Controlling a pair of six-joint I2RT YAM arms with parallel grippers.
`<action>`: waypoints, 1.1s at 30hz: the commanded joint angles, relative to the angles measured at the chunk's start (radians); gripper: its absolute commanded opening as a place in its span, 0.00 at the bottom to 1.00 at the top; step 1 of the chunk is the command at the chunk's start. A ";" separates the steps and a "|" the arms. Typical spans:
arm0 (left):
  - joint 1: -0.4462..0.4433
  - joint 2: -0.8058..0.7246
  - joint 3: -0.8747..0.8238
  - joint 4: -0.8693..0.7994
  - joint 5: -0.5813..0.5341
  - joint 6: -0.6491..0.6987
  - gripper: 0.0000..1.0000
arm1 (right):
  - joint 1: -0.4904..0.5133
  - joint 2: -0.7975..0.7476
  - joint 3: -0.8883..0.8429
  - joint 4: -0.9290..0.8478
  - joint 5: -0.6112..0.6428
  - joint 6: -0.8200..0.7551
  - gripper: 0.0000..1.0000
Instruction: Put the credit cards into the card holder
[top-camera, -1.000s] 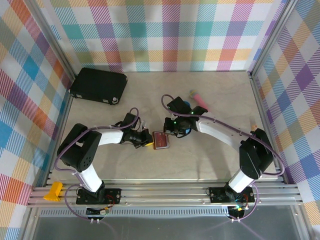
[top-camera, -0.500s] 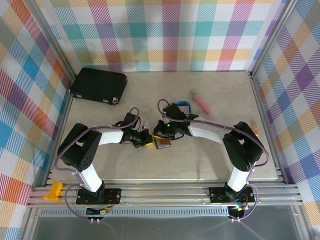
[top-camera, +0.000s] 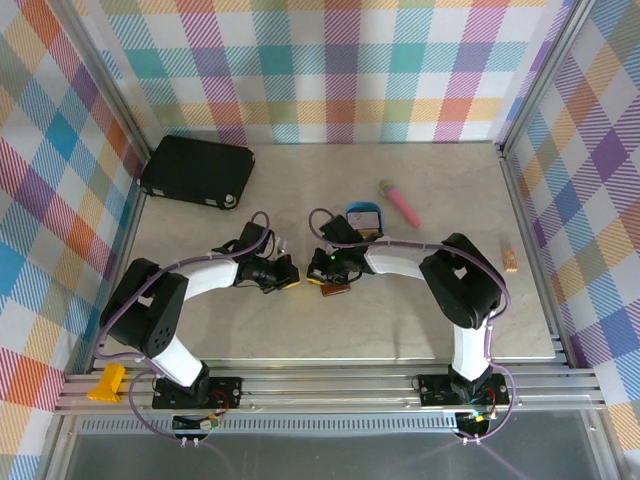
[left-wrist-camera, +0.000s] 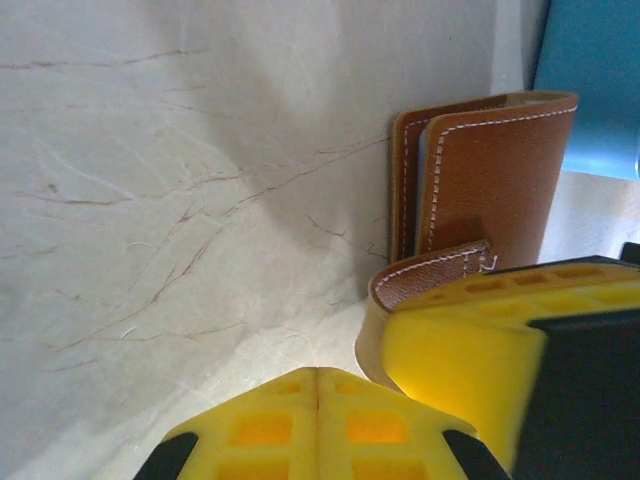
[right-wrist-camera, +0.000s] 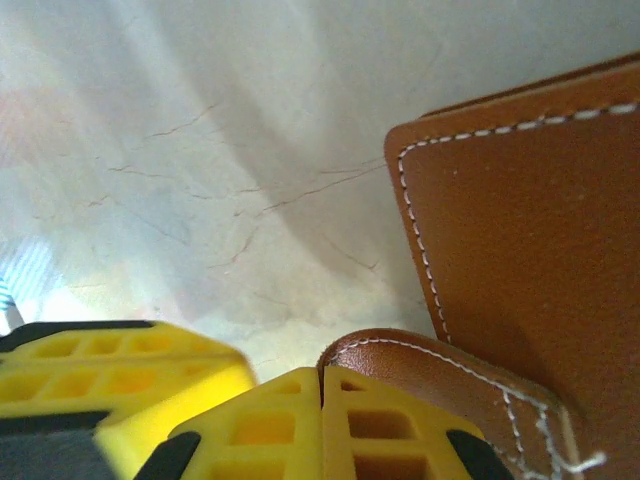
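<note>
— Where is the card holder (top-camera: 334, 290)?
— On the table (top-camera: 455, 175), near the middle. It lies just on the near side of the right end effector (top-camera: 322, 272) and close beside the left end effector (top-camera: 288, 279). The two arms meet there, tip to tip.
— Open or folded?
— Folded, going by the left wrist view: two stitched brown leather leaves with a pale blue-grey sliver between them. Its snap tab (left-wrist-camera: 430, 278) hangs loose and curls toward the yellow fingers.
— And the end effectors?
— Both have their fingers pressed together, with nothing between them. In the right wrist view the tab sits right by the right fingertips; I cannot tell whether it touches them.
— Any cards?
— A small tan rectangle (top-camera: 511, 260) lies by the right edge of the table, well apart. It is too small to say whether it is a card.
— What else is out?
— A blue tray (top-camera: 364, 214) just behind the right end effector, a pink stick (top-camera: 400, 202) beside the tray, and a large black case (top-camera: 197, 170) in the far left corner
</note>
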 joint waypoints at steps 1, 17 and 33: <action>0.012 -0.030 -0.005 -0.045 -0.012 0.019 0.01 | 0.011 -0.005 0.058 -0.056 0.025 -0.058 0.10; 0.025 -0.082 0.002 -0.037 -0.010 0.028 0.30 | -0.137 -0.438 -0.036 -0.300 -0.012 -0.347 0.55; 0.023 -0.113 0.024 0.039 0.034 -0.015 0.43 | -0.274 -0.314 -0.214 -0.198 -0.158 -0.464 0.55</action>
